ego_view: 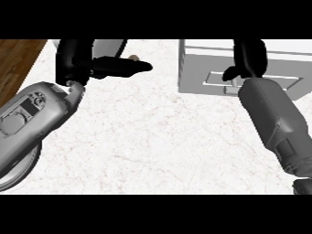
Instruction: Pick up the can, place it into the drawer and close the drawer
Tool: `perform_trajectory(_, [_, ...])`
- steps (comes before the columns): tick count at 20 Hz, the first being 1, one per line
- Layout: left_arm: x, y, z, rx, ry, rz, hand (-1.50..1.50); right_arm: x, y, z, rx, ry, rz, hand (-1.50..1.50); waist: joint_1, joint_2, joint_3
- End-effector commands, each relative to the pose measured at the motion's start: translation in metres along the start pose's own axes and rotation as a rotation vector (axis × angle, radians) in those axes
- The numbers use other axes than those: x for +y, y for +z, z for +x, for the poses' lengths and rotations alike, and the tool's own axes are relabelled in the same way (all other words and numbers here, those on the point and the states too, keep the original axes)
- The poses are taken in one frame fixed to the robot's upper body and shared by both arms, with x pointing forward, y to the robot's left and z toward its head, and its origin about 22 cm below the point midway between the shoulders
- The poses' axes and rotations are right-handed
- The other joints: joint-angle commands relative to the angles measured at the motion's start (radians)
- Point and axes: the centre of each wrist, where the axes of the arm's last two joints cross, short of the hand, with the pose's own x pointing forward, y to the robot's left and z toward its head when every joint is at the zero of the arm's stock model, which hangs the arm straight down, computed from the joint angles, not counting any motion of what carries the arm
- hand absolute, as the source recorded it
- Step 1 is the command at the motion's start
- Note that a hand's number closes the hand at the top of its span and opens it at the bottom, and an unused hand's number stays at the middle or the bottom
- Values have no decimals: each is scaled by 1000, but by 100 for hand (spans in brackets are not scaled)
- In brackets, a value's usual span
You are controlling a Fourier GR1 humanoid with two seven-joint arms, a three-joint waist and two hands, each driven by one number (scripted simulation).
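My right hand (247,59) rests against the front of the white drawer unit (206,64), fingers roughly straight and holding nothing. The drawer front (280,84) looks nearly flush with the cabinet, so I judge the closing push is at or near its end. I see a small tan object on the marble table (158,132), partly hidden by my left hand; presumably it is the can, though I cannot confirm that. My left hand (104,66) hovers near the table's far left edge, fingers curled, with nothing visibly in it.
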Motion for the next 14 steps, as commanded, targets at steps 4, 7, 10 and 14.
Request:
perform_trajectory(4, [-3, 10, -5, -16, 4, -12, -150, -12, -23, 21, 3, -55, -20, -150, 24, 14, 4])
perform_trajectory(7, [4, 11, -19, -22, 4, -1, -150, -19, -30, 22, -32, -109, -23, -150, 20, 20, 3])
perform_trajectory(10, [8, 13, -20, -3, -6, -8, -150, -11, -25, 45, -21, -252, -60, -150, 23, 16, 5])
perform_trajectory(14, [10, 12, -20, -6, -6, 19, -150, -19, -35, 58, 1, -424, -57, -150, -2, 4, 5])
